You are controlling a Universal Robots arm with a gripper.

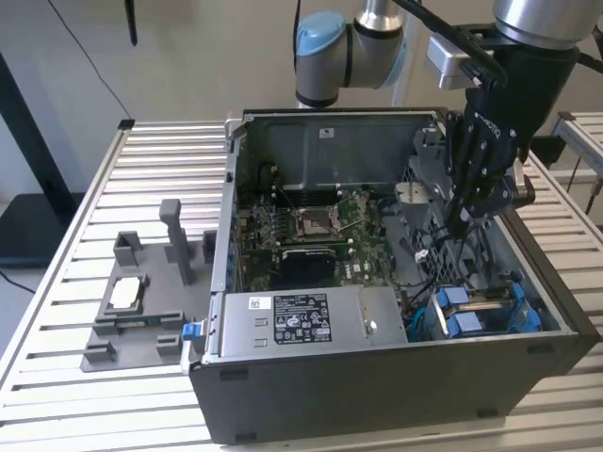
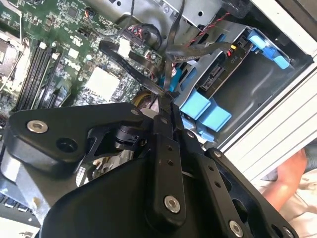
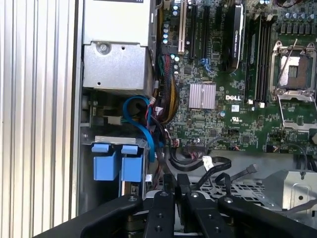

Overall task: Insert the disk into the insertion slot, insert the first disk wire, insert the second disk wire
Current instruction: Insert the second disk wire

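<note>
Pinching a black wire (image 2: 138, 72) between closed fingers, the gripper (image 1: 464, 221) (image 2: 165, 101) (image 3: 176, 181) hangs inside the open PC case (image 1: 377, 395), above the motherboard's (image 3: 218, 114) edge. The disk (image 1: 459, 311) (image 3: 116, 161), in its blue carrier, sits in the insertion slot (image 3: 111, 140) at the case's near corner on the exterior view's right, near the gripper.

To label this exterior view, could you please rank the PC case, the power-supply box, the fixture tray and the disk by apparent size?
1. PC case.
2. Fixture tray and power-supply box: too alike to rank.
3. Disk, partly hidden inside the case.
</note>
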